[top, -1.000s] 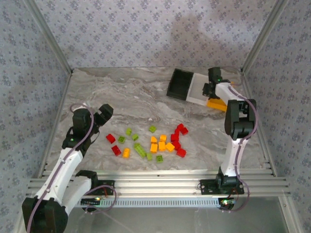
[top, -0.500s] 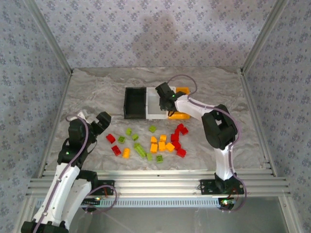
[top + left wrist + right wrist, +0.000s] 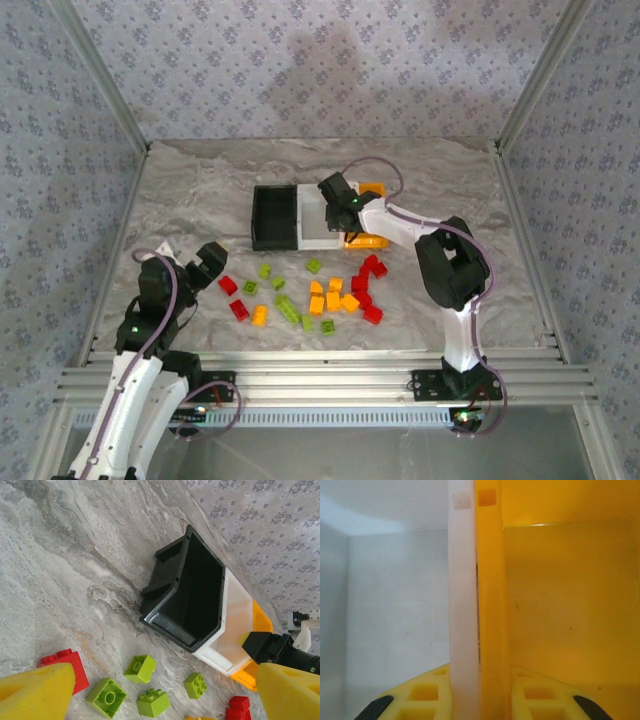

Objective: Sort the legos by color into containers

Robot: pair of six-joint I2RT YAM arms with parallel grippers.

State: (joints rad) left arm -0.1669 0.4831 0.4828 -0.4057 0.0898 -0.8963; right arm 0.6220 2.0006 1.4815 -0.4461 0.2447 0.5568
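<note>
Toward the far middle of the grey marbled tabletop (image 3: 200, 190), three small open-topped rectangular containers sit side by side, touching. A black plastic bin (image 3: 274, 215) is on the left, a white plastic bin (image 3: 312, 222) in the centre and an orange-yellow plastic bin (image 3: 370, 240) on the right. The right gripper (image 3: 343, 208) reaches down over the seam between the last two. Its wrist view shows one yellow foam finger (image 3: 425, 697) inside the white bin and the other inside the orange-yellow one, pressed together on the two adjoining walls. Pinching both walls at once looks like a way to handle the row as one piece and keep it just behind the bricks, so each carry is short. What shows of the bin interiors is bare.

Nearer the arms, the small plastic lego bricks (image 3: 310, 290) lie loose on the table with their colours mixed. The red ones (image 3: 368, 282) are mostly to the right, the orange (image 3: 335, 298) in the centre and the lime green (image 3: 290, 308) scattered through the middle, with a couple more red (image 3: 240, 309) at the left. None has been sorted yet. The left gripper (image 3: 192, 258) hangs at the left end of the scatter, jaws spread wide with nothing between them. It is aimed over the nearest red and green bricks, probably poised for a first pick.
</note>
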